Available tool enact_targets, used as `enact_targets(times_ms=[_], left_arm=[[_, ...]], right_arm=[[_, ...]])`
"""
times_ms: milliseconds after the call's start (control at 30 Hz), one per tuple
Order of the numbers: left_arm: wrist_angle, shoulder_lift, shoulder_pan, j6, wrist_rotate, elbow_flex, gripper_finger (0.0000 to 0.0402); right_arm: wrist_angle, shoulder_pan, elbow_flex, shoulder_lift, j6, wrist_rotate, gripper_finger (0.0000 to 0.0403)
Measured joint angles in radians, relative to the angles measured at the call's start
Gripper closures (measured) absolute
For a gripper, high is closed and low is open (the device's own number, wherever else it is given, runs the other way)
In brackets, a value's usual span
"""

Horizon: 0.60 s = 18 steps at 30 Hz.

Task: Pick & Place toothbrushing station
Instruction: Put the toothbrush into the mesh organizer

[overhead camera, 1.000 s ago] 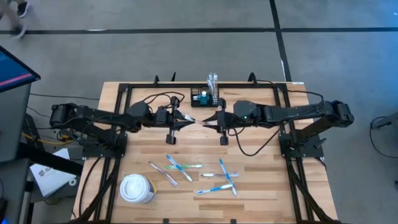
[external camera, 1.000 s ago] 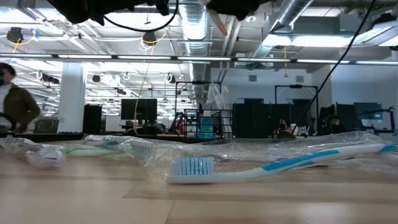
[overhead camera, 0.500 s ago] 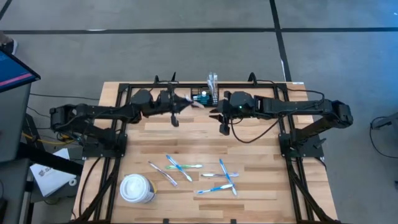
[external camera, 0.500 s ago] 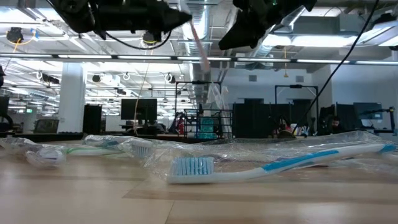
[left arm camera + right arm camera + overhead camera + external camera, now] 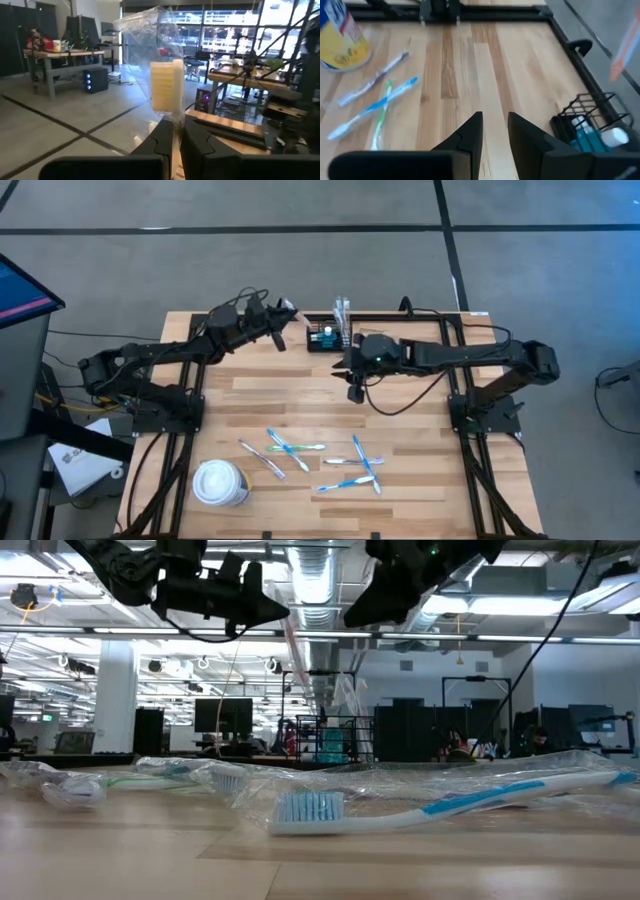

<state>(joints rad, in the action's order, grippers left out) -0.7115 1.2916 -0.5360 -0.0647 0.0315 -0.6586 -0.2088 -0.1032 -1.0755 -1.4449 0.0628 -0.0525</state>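
Left fingers (image 5: 171, 131) pinch wrapped toothbrush (image 5: 166, 92) (raised).

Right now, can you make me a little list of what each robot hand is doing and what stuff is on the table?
left gripper: shut on a wrapped toothbrush, held up near the table's far edge
right gripper: empty, fingers slightly apart, beside the organiser
black wire organiser: far edge of table, something teal inside
loose toothbrushes: several, near side of table
white-lidded tub: near left corner
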Motion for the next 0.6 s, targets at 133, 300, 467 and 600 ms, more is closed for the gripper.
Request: enact_targets(times_ms=[133,300,467,600], left_arm=[[-0.001,0.001,-0.020,0.000,-0.017,0.000,0.0396],[0.001,0.003,-0.047,0.000,-0.032,-0.010,0.0396],[0.005,0.108,-0.047,0.000,-0.033,-0.077,0.0396],[0.004,0.214,-0.046,0.000,-0.033,-0.144,0.0396]], right_arm=[[0.022,-0.001,0.001,-0.054,0.025,0.000,0.0321],[0.039,-0.004,0.002,-0.085,0.042,0.000,0.0321],[0.044,-0.004,0.000,-0.078,0.042,0.000,0.0321],[0.040,0.008,0.000,-0.072,0.002,0.001,0.0321]])
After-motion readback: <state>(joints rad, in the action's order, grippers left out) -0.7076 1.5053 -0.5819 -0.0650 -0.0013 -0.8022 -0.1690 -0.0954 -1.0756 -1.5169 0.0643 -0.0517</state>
